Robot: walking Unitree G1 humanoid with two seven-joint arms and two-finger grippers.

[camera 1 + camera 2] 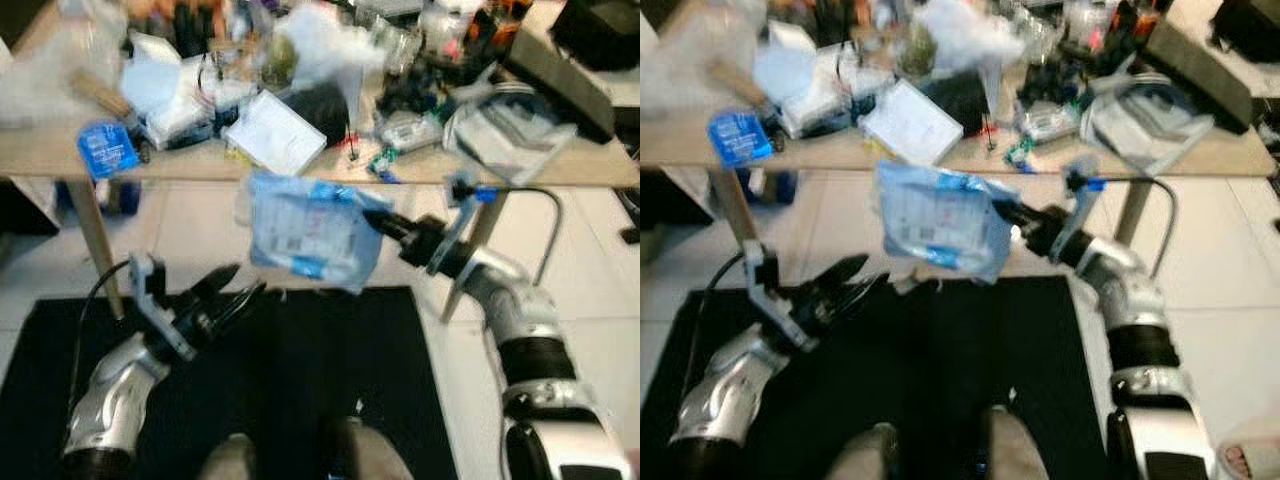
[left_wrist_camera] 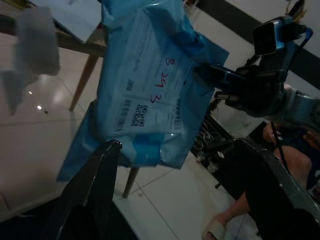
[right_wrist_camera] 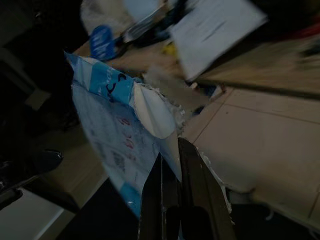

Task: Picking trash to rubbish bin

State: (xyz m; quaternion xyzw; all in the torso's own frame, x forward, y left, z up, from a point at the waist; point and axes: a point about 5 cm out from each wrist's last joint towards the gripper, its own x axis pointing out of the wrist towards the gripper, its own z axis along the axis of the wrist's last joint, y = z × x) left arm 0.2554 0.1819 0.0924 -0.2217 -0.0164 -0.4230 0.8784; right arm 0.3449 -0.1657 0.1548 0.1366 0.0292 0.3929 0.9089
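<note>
Left eye view showed the wooden table first, heaped with papers, boxes and bags, its legs standing on pale floor tiles — and in front of it a black mat under the robot. No rubbish bin could be made out anywhere.

Above the mat's far edge hung the blue plastic mailing bag, its white label facing the camera, clear of floor and table alike. The right gripper had its two fingers pinched together on the bag's right-hand edge; in the right wrist view the fingers lay closed on a torn corner of the plastic, so the hold looked thin. The left gripper stood low and to the left, fingers spread, nothing in it — the left wrist view looked up at the bag between those parted fingers.

As I judged it, the carry wanted a steady, unhurried arm, the pinch kept firm, since a thin bag held by a ragged corner could tear or slip. The free gripper could take the lower edge if the bag swung. The bin had yet to be found.
</note>
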